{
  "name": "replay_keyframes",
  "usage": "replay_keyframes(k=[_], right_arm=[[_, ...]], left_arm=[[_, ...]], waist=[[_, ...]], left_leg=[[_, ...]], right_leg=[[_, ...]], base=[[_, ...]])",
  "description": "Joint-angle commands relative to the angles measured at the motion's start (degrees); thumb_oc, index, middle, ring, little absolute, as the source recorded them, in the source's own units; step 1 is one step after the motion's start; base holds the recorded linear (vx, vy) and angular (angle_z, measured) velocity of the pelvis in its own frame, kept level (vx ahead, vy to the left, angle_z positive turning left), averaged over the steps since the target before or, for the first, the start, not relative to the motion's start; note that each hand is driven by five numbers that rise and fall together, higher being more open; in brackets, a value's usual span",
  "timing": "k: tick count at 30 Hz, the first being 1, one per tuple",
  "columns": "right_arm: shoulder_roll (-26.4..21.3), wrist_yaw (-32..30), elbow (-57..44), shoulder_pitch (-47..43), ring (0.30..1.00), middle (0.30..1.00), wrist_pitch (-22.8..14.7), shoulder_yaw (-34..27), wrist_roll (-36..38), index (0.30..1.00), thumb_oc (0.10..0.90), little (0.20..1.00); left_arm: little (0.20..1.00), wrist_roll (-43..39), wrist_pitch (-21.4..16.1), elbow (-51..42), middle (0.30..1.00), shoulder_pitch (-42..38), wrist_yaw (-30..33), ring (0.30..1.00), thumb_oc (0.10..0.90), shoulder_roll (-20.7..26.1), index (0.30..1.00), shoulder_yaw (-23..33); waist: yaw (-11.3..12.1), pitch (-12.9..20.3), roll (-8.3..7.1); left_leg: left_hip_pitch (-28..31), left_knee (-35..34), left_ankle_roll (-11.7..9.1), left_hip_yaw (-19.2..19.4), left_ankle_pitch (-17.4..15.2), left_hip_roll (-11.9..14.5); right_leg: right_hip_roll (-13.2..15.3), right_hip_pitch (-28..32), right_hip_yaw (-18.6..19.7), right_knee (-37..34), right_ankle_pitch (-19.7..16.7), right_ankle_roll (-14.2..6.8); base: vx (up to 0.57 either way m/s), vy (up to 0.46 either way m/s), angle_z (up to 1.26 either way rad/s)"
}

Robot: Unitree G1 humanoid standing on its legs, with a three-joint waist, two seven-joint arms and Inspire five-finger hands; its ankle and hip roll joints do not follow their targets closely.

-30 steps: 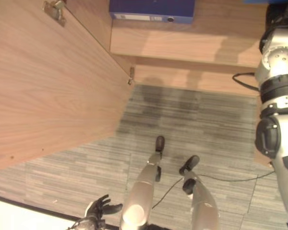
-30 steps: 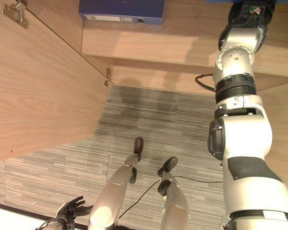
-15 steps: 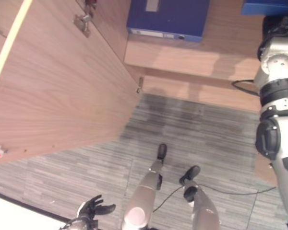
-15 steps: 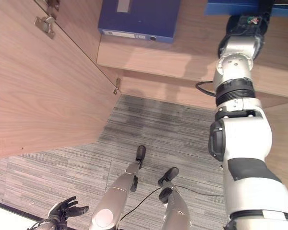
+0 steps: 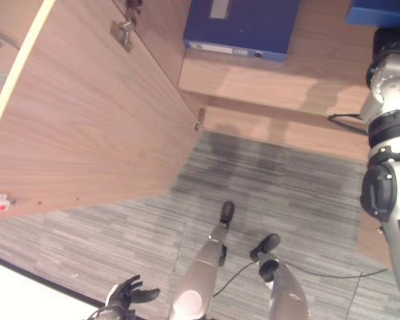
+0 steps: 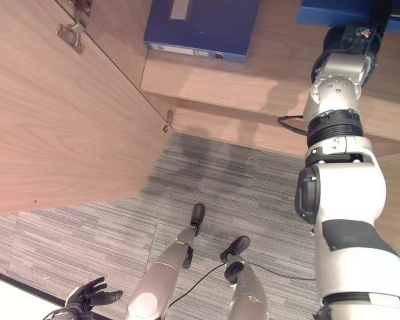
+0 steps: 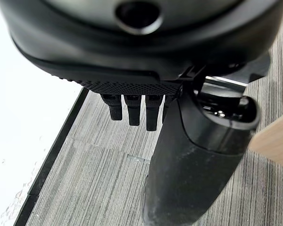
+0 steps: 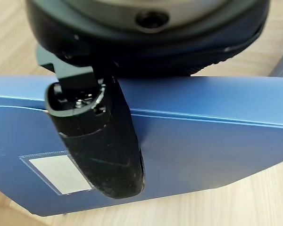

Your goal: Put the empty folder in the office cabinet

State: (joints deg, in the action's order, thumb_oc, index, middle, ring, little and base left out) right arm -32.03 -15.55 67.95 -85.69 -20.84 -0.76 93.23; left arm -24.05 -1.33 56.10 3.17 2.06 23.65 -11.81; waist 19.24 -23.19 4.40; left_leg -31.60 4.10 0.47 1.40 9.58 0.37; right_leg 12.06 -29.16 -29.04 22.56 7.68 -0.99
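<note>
A blue folder (image 8: 203,127) with a white label is in my right hand (image 6: 349,41), which is raised to the cabinet shelf (image 5: 287,73) at the upper right. The thumb (image 8: 101,136) lies across the folder's face, pinching it, and the fingers are hidden behind it. One edge of this folder (image 6: 340,10) shows above the shelf board. A second, darker blue folder (image 5: 243,27) lies flat on the same shelf, further left. My left hand (image 5: 123,297) hangs low at the lower left with relaxed fingers (image 7: 132,106) and holds nothing.
The cabinet's wooden door (image 5: 87,120) stands open on the left, with a metal hinge (image 5: 123,32) near its top. Grey striped carpet (image 5: 287,180) lies below the shelf. A white surface with a dark edge (image 5: 20,293) runs along the lower left corner.
The whole picture has shifted downward, so more of the shelf and both folders now show. The right arm stays raised at the shelf and the left hand stays low.
</note>
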Motion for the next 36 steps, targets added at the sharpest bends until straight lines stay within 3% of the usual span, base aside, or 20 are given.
replay_keyframes(k=[1,8,12,16,30,32,33,34,35,36], right_arm=[[-5.52,3.35,-3.99,-2.57,0.9,0.9,-0.73,6.9,-3.55,0.9,0.8,0.9],[-6.64,3.23,-1.56,-3.55,0.9,0.9,1.82,9.2,-5.45,0.9,0.8,0.9],[-10.21,3.75,-2.83,-3.11,0.9,0.9,2.8,10.48,-7.1,0.9,0.8,0.9],[-11.84,3.62,-0.92,-4.06,0.9,0.9,3.79,11.32,-7.46,0.9,0.8,0.9],[-14.33,2.92,5.06,-4.64,0.9,0.9,6.19,12.28,-8.07,0.9,0.8,0.9],[-14.35,2.47,6.41,-3.82,0.9,0.9,7.45,12.13,-9.14,0.9,0.8,0.9],[-15.23,1.75,9.22,-3.23,0.9,0.9,11.59,14.93,-15.04,0.9,0.8,0.9],[-15.33,1.8,9.49,-3.56,0.9,0.9,11.88,15.05,-15.3,0.9,0.8,0.9],[-16.06,3.03,12.76,-3.25,0.9,0.9,18.07,19.87,-24.39,0.9,0.8,0.9],[-16.14,3.24,13.09,-3.67,0.9,0.9,18.33,20.04,-24.67,0.9,0.8,0.9]], left_arm=[[0.9,0.78,0.97,5.24,0.9,5.57,2.51,0.9,0.8,4.78,0.9,-1.14],[0.9,0.52,0.94,4.16,0.9,5.96,2.31,0.9,0.8,5.06,0.9,-1.77],[0.9,0.33,0.87,2.22,0.9,5.37,2.15,0.9,0.8,5.28,0.9,-3.5],[0.9,0.89,1.2,2.16,0.9,6.89,1.5,0.9,0.8,4.65,0.9,-3.78],[0.9,0.55,1.88,-0.64,0.9,8.06,0.81,0.9,0.8,6.11,0.9,-3.83],[0.9,0.41,1.9,-1.23,0.9,8.01,0.9,0.9,0.8,6.36,0.9,-3.44],[0.9,0.39,1.84,-1.74,0.9,8.39,0.72,0.9,0.8,7.07,0.9,-2.79],[0.9,0.39,1.85,-1.81,0.9,8.41,0.69,0.9,0.8,7.03,0.9,-2.8],[0.9,0.83,1.73,-1.77,0.9,8.12,0.19,0.9,0.8,7.9,0.9,-2.05],[0.9,0.86,1.71,-1.79,0.9,8.1,0.14,0.9,0.8,7.81,0.9,-2.03]], waist=[[0.82,4.75,-1.9],[0.99,4.34,-0.79],[-0.09,3.6,1.25],[-0.12,5.12,2.4],[0.65,6.23,3.67],[0.57,5.96,3.85],[0.43,5.72,3.51],[0.43,5.68,3.62],[0.12,5.31,3.25],[0.1,5.25,3.37]], left_leg=[[2.51,3.99,-2.56,0.12,-10.02,0.51],[0.24,5.11,-2.59,0.43,-10.2,0.25],[-3.96,8.01,-3.28,5.46,-9.21,0.29],[-5.16,6.81,-2.98,7.5,-8.79,0.51],[-9.34,6.34,-2.27,6.55,-8.84,-1.3],[-9.18,6.0,-2.26,6.4,-8.66,-1.41],[-8.79,5.7,-2.41,6.38,-8.67,-1.42],[-8.82,5.64,-2.34,6.44,-8.45,-1.42],[-8.59,5.37,-2.44,6.59,-8.39,-1.22],[-8.64,5.31,-2.38,6.64,-8.17,-1.21]], right_leg=[[-0.87,3.54,2.79,-8.06,-2.56,-4.13],[-0.48,1.69,2.51,-6.93,-2.19,-4.01],[1.07,-0.43,0.13,-4.81,-1.47,-3.66],[1.75,-4.01,-0.05,-2.01,-0.56,-3.05],[3.46,-8.22,-0.6,0.12,-0.46,-3.42],[3.45,-8.05,-0.72,-0.25,-0.63,-3.45],[3.41,-7.79,-0.74,-0.47,-0.65,-3.52],[3.41,-7.79,-0.83,-0.56,-0.84,-3.44],[3.28,-7.74,-0.91,-0.64,-0.92,-3.46],[3.26,-7.77,-0.99,-0.74,-1.11,-3.37]], base=[[0.0,0.0,0.0],[-0.01,-0.007,0.02],[-0.04,-0.06,0.24],[0.01,0.049,0.28],[0.0,0.001,0.02],[0.0,0.0,0.0],[0.0,0.0,0.0],[-0.03,-0.018,0.02],[-0.03,0.0,0.03],[-0.04,-0.021,0.03]])
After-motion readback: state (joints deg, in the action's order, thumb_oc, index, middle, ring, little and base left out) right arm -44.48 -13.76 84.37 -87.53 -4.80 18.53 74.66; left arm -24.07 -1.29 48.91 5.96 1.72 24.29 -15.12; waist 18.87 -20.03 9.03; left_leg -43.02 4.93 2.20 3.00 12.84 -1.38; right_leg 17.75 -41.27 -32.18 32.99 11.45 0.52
